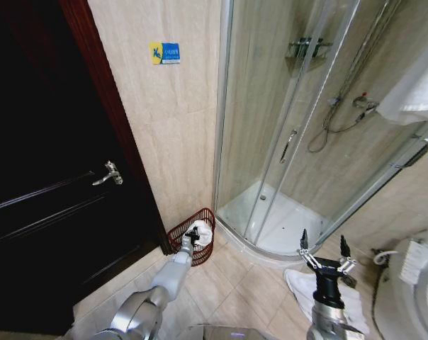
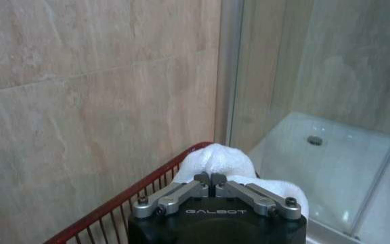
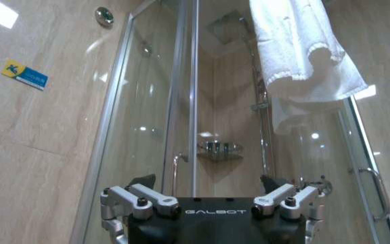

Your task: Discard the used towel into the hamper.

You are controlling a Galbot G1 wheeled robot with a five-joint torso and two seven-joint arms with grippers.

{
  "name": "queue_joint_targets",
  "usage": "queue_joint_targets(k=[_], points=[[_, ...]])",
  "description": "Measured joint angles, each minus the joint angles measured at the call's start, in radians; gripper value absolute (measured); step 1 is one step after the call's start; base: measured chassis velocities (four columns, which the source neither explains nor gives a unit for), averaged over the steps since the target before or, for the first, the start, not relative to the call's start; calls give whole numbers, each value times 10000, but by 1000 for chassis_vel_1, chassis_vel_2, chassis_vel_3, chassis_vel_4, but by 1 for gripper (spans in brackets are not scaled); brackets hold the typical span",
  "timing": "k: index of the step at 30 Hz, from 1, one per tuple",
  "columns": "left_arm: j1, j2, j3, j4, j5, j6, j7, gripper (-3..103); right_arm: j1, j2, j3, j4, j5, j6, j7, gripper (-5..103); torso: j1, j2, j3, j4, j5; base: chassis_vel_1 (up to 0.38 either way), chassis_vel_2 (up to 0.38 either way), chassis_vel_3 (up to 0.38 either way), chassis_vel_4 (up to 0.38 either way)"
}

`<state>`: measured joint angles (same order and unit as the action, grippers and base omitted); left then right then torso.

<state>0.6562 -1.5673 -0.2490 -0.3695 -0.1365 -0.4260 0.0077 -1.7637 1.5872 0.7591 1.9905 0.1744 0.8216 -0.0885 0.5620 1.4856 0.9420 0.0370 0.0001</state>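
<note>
A crumpled white terry towel (image 1: 200, 233) is being held over the small round dark red-brown wire hamper (image 1: 180, 237) by the left gripper (image 1: 190, 238), w/ the arm stretched fwd and down from the robot's left side. In the left wrist view the two silver fingers (image 2: 169, 195) are being pressed together at the tips, a fold of the towel (image 2: 217, 158) being pinched between them; the bundle is bulging past the jaws and is being carried just above the red rim (image 2: 127, 197). The hamper is being kept on the beige tiled floor (image 1: 235, 280) in the corner, between the dark wooden door (image 1: 51, 184) and the curved glass shower enclosure (image 1: 299, 127), close to the marble-look wall (image 1: 164, 127).

Judged stage: release, nearly at the end. For a clean drop, the pinch should probably be centred over the basket's opening, not its near edge, since part of the towel appears to be lying toward the shower-side rim & could drape over it; the jaws should be opened wide, then the wrist lifted straight up so no loop is snagged.

The right gripper (image 1: 325, 247) is being held idle low on the robot's right, fingers spread apart, pointing up toward the shower glass, near a second white cloth (image 1: 306, 290) on the floor.
</note>
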Motion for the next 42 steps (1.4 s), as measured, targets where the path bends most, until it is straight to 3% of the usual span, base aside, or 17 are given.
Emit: queue_joint_targets(k=[6,15,18,20,21,23,24,27,28,32,36,39,41,42], points=[[-17,-51,-146,268,333,26,-122,0,28,15,-75,-46,19,5,8,100,0,0,0,0,-1,0,0,0,0],[-189,-109,-320,486,150,388,-436,0,23,-46,-59,-72,127,12,10,100,0,0,1,1,-1,0,0,0,0],[-307,-213,-376,394,-416,745,-851,0,16,-41,-47,-73,252,13,-149,100,0,0,1,1,0,0,0,0,0],[-396,-322,-175,88,-1567,1332,-1442,0,16,-22,-54,-89,359,13,-315,100,0,0,0,-1,0,0,0,0,0],[-396,-322,-175,88,-1567,1332,-1442,0,16,-22,-54,-89,359,13,-315,100,0,0,0,-1,0,0,0,0,0],[-398,-351,293,-278,-2764,1957,-2047,0,24,-20,-58,-125,398,13,-424,100,0,0,1,0,-1,0,0,0,0],[-398,-351,293,-278,-2764,1957,-2047,0,24,-20,-58,-125,398,13,-424,100,0,0,1,0,-1,0,0,0,0],[-474,-409,732,-514,-4278,2406,-2735,0,36,-17,-66,-166,389,13,-477,100,0,0,1,0,-2,0,0,0,0],[-474,-409,732,-514,-4278,2406,-2735,0,36,-17,-66,-166,389,13,-477,100,0,0,1,0,-2,0,0,0,0],[-609,-415,1075,-892,-6354,2566,-3433,0,46,5,-89,-184,340,13,-511,100,0,0,1,0,0,0,0,0,0],[-792,-418,996,-1001,-7338,2556,-3753,0,46,20,-96,-187,308,13,-514,100,0,0,1,-1,0,0,0,0,0],[-849,-416,959,-1068,-7643,2581,-3790,0,35,28,-97,-188,293,13,-519,100,0,0,1,0,1,0,0,0,0],[-849,-415,1034,-1082,-7544,2558,-3729,0,27,30,-97,-188,290,13,-521,100,1,0,1,1,-1,0,0,0,0],[-805,-415,1166,-1068,-7017,2407,-3470,0,23,31,-98,-188,290,13,-522,100,1,0,1,0,0,0,0,0,0]])
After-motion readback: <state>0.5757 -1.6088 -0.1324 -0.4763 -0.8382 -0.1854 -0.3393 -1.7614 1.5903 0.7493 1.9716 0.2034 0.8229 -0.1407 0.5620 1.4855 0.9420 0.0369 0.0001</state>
